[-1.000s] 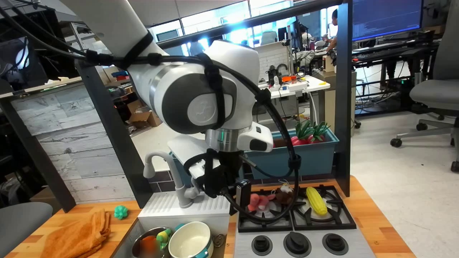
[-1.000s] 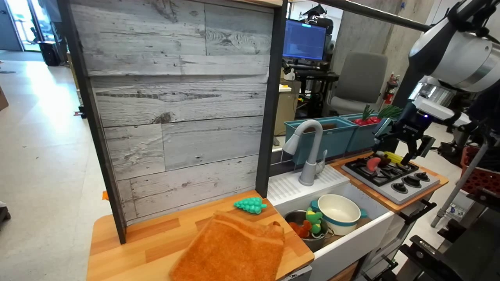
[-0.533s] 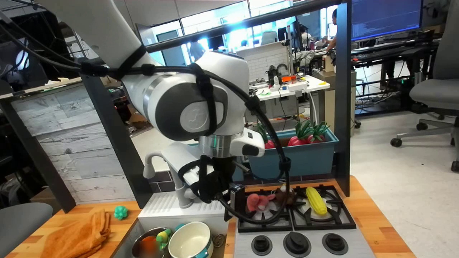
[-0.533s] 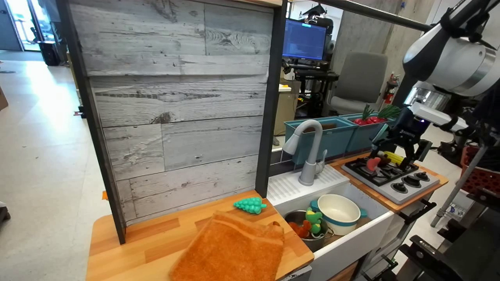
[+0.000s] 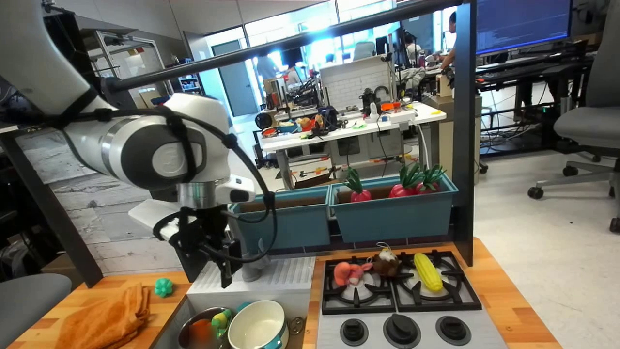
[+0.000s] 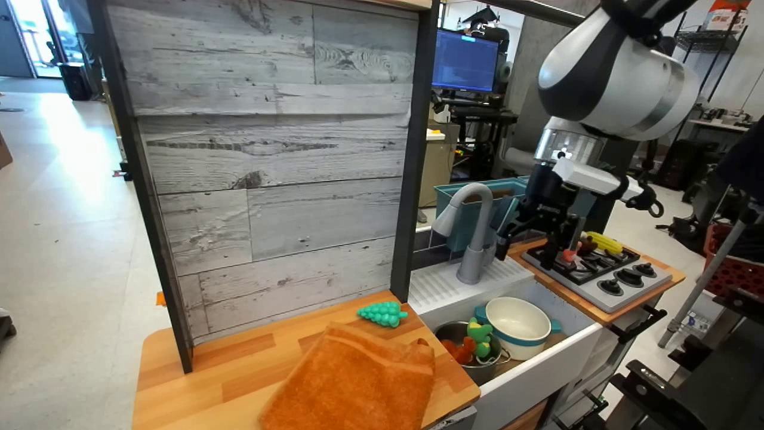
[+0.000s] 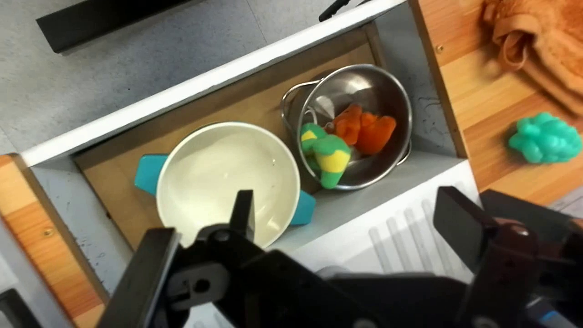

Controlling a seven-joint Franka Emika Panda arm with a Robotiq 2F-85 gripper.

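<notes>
My gripper (image 7: 350, 217) stands open with nothing between its fingers. It hangs above the sink's white ribbed drainboard (image 7: 396, 237), close to the grey faucet (image 6: 471, 263). Below in the wrist view, the basin holds a cream pot (image 7: 218, 177) with teal handles and a steel pot (image 7: 360, 79). Inside the steel pot lie an orange toy (image 7: 375, 134) and a green-and-yellow toy (image 7: 333, 157), the latter leaning on the rim. A teal bumpy toy (image 7: 546, 139) rests on the wooden counter beside an orange towel (image 7: 558, 41). One finger overlaps the cream pot in the wrist view.
On the stove (image 5: 356, 303) sit a pink plush (image 5: 346, 274), a brown plush (image 5: 386, 264) and a yellow corn (image 5: 427, 272). Blue planters (image 5: 395, 220), one with red radishes (image 5: 402, 189), line the back. A dark post (image 6: 412, 149) borders the plank wall.
The arm has swung from beside the stove to over the sink, leftward in both exterior views, uncovering the planters and stove toys. My gripper stays open. The toys and pots have not moved.
</notes>
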